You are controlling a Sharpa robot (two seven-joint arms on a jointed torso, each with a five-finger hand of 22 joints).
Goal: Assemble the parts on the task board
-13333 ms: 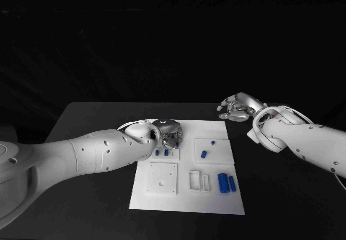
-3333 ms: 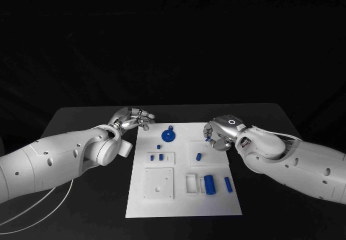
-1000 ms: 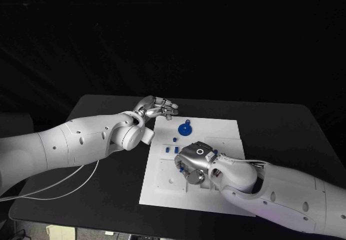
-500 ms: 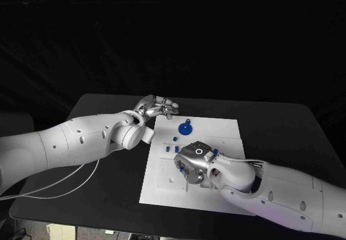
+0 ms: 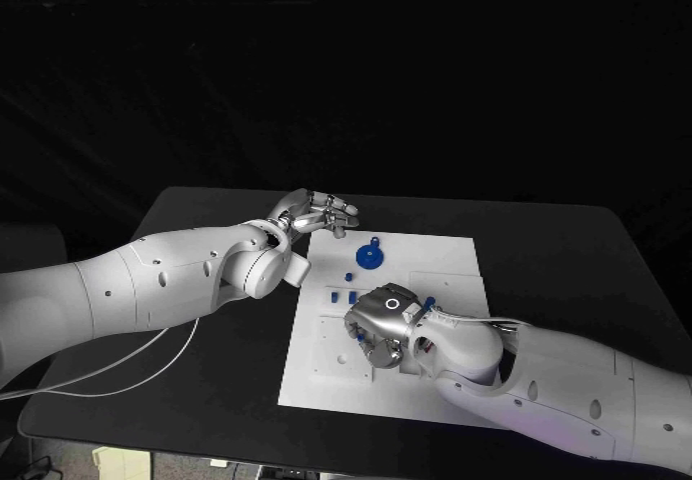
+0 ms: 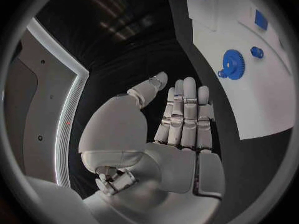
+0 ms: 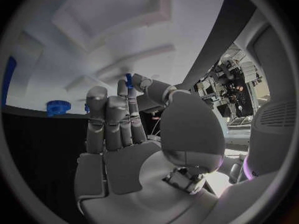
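Two hands in my frame: left hand (image 5: pixel 313 213) upper left, fingers spread, empty; right hand (image 5: pixel 385 322) over the task board (image 5: pixel 320 372), pinching a small blue part (image 7: pixel 128 79).

Right hand (image 7: pixel 134 149): fingers raised side by side, small blue part (image 7: pixel 128 79) at fingertips, near thumb tip.
Task board (image 7: pixel 112 40): white, with raised square recesses.
Blue gear (image 7: pixel 59 106): at board edge.

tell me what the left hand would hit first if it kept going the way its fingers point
Probably nothing on the board: the left hand is open over bare black table, beside the task board. The blue gear lies off to the side of that line, though depth is unclear.
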